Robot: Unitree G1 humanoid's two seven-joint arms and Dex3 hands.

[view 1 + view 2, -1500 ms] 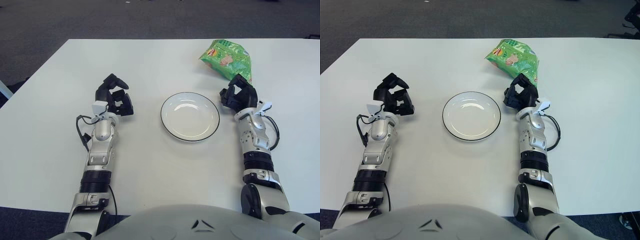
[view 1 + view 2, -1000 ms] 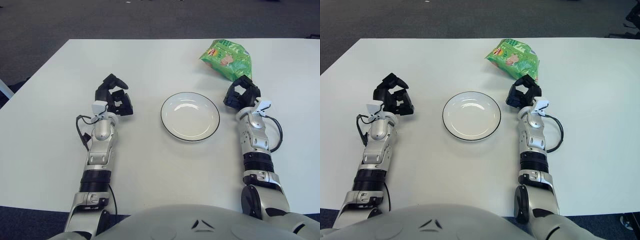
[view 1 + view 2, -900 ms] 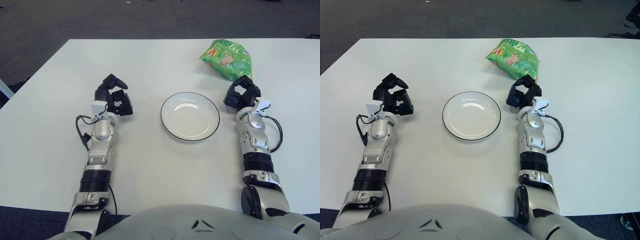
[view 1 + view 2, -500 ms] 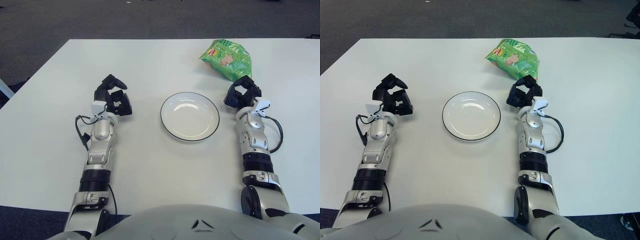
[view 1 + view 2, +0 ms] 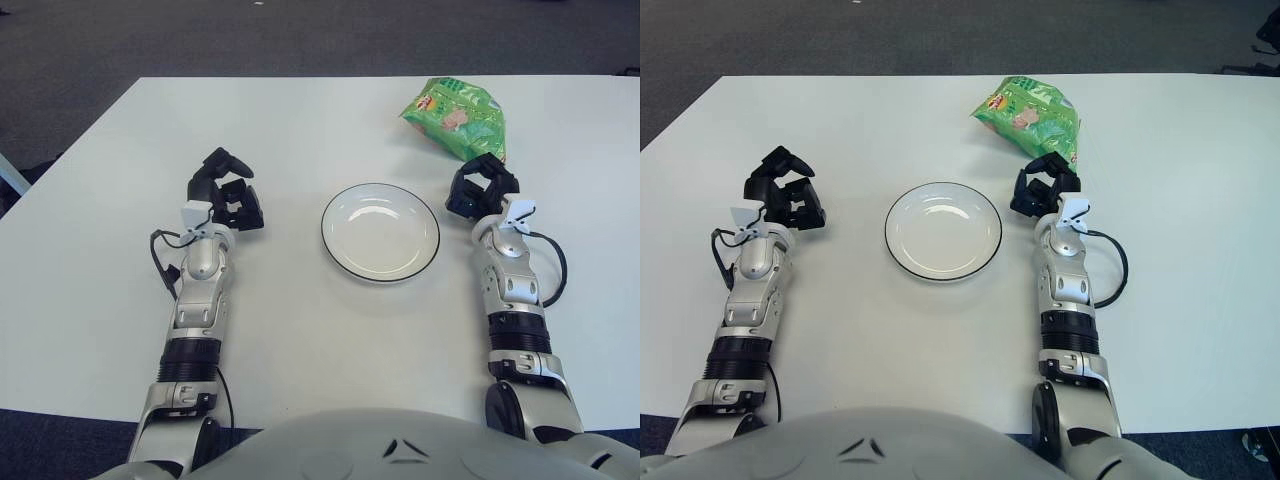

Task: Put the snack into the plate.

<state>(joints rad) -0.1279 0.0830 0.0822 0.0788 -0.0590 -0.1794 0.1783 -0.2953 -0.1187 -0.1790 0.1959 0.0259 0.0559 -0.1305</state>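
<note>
Green crinkled foil snack bag (image 5: 455, 117) lies on the white surface (image 5: 300, 130), far side, right of centre, well outside the plate. White round ceramic plate with a thin black rim (image 5: 380, 231) sits mid-surface between the two arms, nothing in it.

Right hand (image 5: 482, 187): just in front of the bag's near edge, right of the plate. Black fingers (image 5: 470, 178) curled loosely inward, nothing between them; contact with the bag cannot be told.

Left hand (image 5: 227, 195): parked left of the plate, well apart from it, fingers curled in, holding nothing.
</note>
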